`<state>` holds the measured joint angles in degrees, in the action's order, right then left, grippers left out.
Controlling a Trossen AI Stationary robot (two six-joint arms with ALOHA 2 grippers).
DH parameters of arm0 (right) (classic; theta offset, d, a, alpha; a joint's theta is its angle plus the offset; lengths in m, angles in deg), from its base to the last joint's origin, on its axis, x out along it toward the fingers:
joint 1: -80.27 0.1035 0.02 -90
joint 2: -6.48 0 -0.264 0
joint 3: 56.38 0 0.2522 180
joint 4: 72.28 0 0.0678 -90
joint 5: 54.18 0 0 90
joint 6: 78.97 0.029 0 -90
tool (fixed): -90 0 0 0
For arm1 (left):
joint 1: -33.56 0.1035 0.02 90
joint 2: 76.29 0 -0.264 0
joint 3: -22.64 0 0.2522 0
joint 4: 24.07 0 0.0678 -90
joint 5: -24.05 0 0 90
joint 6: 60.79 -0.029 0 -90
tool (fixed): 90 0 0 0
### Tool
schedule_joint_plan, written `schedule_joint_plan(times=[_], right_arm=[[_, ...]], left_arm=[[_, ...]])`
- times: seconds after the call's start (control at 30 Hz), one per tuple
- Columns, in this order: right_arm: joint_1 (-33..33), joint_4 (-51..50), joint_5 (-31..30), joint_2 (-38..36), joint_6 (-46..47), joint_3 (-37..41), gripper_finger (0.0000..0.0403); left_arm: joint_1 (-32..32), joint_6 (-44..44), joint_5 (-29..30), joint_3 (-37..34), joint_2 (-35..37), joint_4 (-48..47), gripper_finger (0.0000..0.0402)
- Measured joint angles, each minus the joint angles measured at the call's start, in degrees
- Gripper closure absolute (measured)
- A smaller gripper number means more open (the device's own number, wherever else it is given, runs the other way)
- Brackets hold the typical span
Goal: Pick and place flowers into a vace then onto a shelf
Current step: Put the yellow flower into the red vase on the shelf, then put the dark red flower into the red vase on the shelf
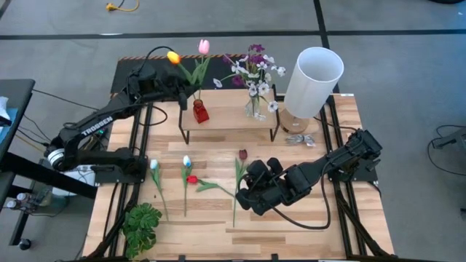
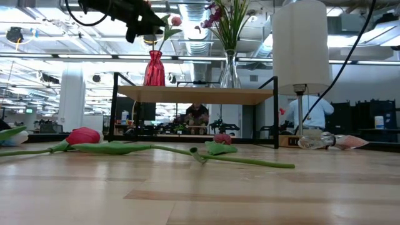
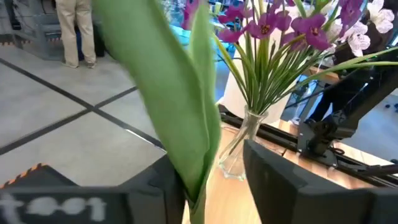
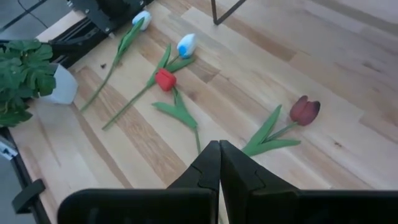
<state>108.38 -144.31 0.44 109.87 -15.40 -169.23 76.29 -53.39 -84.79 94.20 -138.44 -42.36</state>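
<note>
A red vase (image 1: 200, 111) stands on the wooden shelf (image 1: 233, 120) with an orange tulip (image 1: 173, 57) and a pink tulip (image 1: 204, 46) in it. Beside it is a clear vase (image 1: 255, 109) with purple and white blossoms (image 1: 255, 69). My left gripper (image 1: 183, 93) is open just above the red vase (image 2: 155, 69), with a tulip leaf (image 3: 186, 112) between its fingers. A white tulip (image 1: 153, 164), a bluish-white one (image 1: 187, 160), a red one (image 1: 191, 179) and a maroon one (image 1: 242, 154) lie flat on the table. My right gripper (image 4: 219, 149) is shut and hovers above the red tulip's stem (image 4: 198, 140). My left gripper has the leaf's lower end (image 3: 198, 186) against the inner side of one finger (image 3: 158, 193); the other finger (image 3: 280, 180) stands apart from it. The fingers come level from the table's left. The orange tulip leans left in the red vase.
A tall lamp with a white shade (image 1: 313, 80) stands at the shelf's right end, with a crumpled wrapper (image 1: 300, 140) at its foot. A leafy green plant in a white pot (image 1: 142, 227) sits at the near left corner. Bare wood lies near the table's near edge.
</note>
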Motion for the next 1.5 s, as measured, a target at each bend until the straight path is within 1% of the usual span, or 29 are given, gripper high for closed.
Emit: schedule_joint_plan(times=[0.17,0.23,0.4,0.53,0.6,0.77,0.9,1.0,1.07,1.13,1.27,1.33,1.5], right_arm=[[0.0,0.0,0.8,0.0,0.0,0.0,0.0403],[0.0,-0.1,0.8,0.0,0.0,0.0,0.0403],[0.0,-0.5,1.1,0.0,0.0,0.0,0.0403],[-0.1,-1.0,1.9,0.0,0.2,0.0,0.0403],[-0.3,-2.6,2.8,0.0,2.0,0.0,0.0403],[-1.3,-9.5,6.7,0.0,12.2,0.0,0.0403],[-2.8,-10.1,10.3,0.0,14.3,0.0,0.04],[-4.5,-9.4,13.1,1.9,14.0,-0.1,0.0379],[-5.6,-9.3,15.4,3.5,14.0,0.0,0.0356],[-6.8,-6.6,17.9,5.5,14.1,-0.1,0.033],[-8.9,-2.7,21.6,10.6,19.6,0.0,0.0284],[-10.1,-1.2,23.3,13.1,20.5,0.0,0.0265],[-12.8,2.4,26.5,19.1,22.0,0.1,0.0232]], left_arm=[[1.0,0.0,0.1,0.0,2.9,-1.5,0.0235],[1.8,0.0,1.3,0.0,4.1,-2.8,0.0228],[3.9,-2.4,6.7,0.0,6.1,-8.1,0.022],[5.5,-2.3,7.8,0.0,7.5,-10.5,0.022],[6.2,-2.0,7.7,0.0,8.8,-11.2,0.022],[6.8,-1.8,7.6,0.0,14.1,-15.1,0.0221],[6.8,-0.2,6.4,0.0,18.9,-21.7,0.0221],[6.8,2.2,2.5,0.0,22.0,-26.6,0.0221],[6.7,3.1,0.4,0.0,23.7,-28.9,0.0221],[6.7,3.7,-1.0,0.0,24.9,-31.5,0.0221],[6.6,3.9,-1.3,0.0,26.4,-35.1,0.0221],[6.4,3.9,-1.1,0.0,26.8,-35.7,0.0221],[6.3,3.9,-1.5,0.0,27.0,-36.9,0.0221]])
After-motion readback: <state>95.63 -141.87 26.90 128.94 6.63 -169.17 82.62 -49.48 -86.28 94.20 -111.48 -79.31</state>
